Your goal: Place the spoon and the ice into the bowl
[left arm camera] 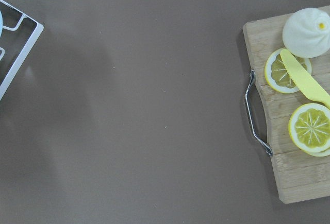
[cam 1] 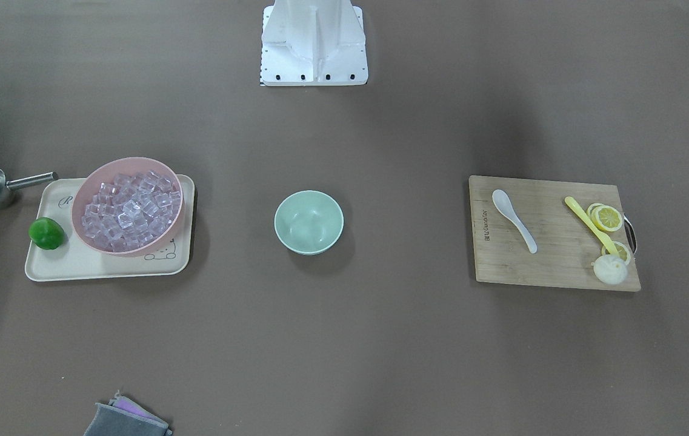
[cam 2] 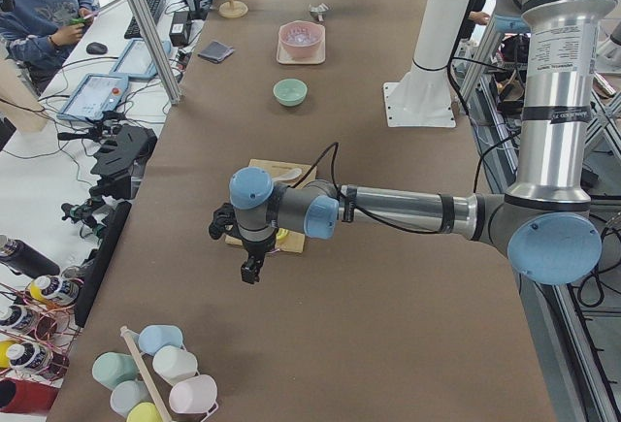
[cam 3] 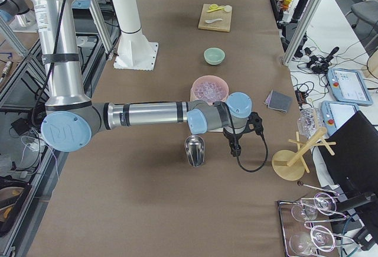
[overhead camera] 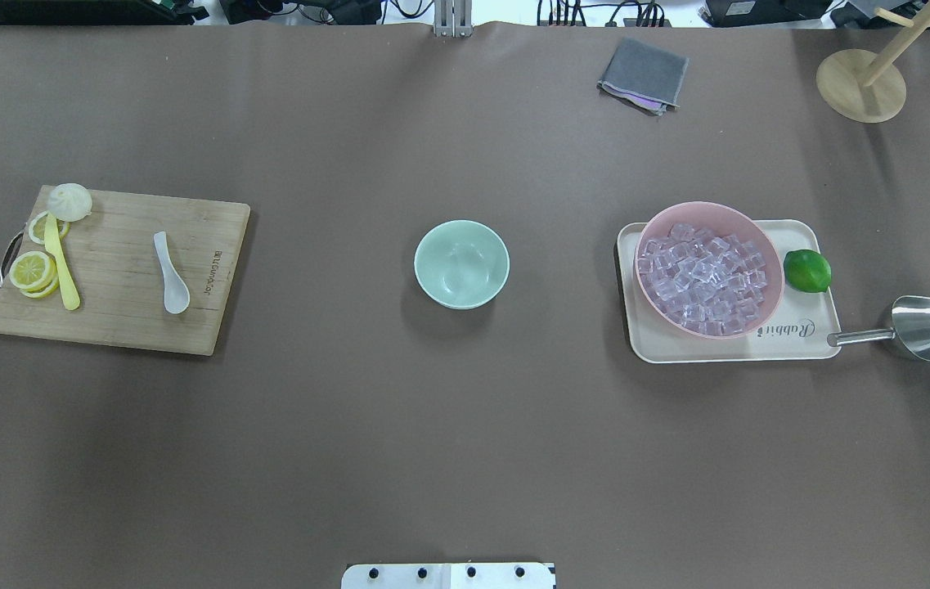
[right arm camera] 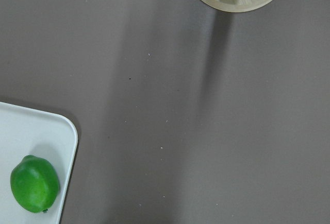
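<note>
The white spoon (cam 1: 514, 219) (overhead camera: 171, 282) lies on a wooden cutting board (cam 1: 553, 266) (overhead camera: 105, 327). The empty mint-green bowl (cam 1: 308, 221) (overhead camera: 461, 263) stands at the table's middle. The ice (cam 1: 132, 209) (overhead camera: 706, 278) fills a pink bowl (overhead camera: 767, 245) on a cream tray (overhead camera: 726, 350). My left gripper (cam 2: 250, 272) hangs above the table just past the board's outer end; its wrist view shows the board's handle end (left arm camera: 304, 183). My right gripper (cam 3: 236, 149) hangs beyond the tray, near a metal scoop (cam 3: 195, 149). I cannot tell whether either gripper is open.
A lime (overhead camera: 806, 271) (right arm camera: 34, 184) sits on the tray. The metal scoop (overhead camera: 927, 327) lies beside it. A yellow utensil (overhead camera: 62, 274), lemon slices (overhead camera: 31, 270) and a white bun (overhead camera: 70, 201) share the board. A grey cloth (overhead camera: 643, 74) and a wooden stand (overhead camera: 861, 86) sit at the far edge.
</note>
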You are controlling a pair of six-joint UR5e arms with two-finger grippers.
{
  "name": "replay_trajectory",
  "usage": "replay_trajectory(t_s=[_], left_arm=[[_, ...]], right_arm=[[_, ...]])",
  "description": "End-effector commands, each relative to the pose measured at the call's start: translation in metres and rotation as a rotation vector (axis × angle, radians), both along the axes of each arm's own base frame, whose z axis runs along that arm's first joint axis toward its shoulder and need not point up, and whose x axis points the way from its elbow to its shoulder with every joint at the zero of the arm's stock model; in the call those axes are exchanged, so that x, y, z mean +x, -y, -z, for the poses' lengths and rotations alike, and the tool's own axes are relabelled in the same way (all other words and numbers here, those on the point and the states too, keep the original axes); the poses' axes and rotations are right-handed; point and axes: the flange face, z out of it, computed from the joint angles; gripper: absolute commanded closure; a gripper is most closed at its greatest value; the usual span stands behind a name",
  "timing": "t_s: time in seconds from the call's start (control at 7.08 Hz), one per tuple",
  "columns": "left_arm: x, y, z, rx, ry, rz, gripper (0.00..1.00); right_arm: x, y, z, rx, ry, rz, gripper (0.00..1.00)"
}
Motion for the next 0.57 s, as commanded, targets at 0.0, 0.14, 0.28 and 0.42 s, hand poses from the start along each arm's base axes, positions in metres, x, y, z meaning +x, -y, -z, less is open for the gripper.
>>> replay_trajectory(t_s=[0.0,0.14,0.28,0.42], left_arm=[[0.0003,0.0007,0.0024,0.006,-0.004,0.0,0.01],[0.0005,0.0045,0.0066,0.023,-0.001,-0.003,0.01],[0.0005,0.0028,0.0062,0.033,-0.006,0.002,0.01],[0.0007,0.0043,0.0079,0.037,-0.007,0.002,0.01]], right_arm=[[-0.0006,-0.0114,-0.009,0.021,0.025,0.003,0.0],[-0.0008,-0.0116,-0.0098,0.018,0.027,0.003,0.0],[-0.0012,-0.0118,-0.0084,0.02,0.033,0.005,0.0],[-0.002,-0.0117,-0.0074,0.023,0.034,0.007,0.0]])
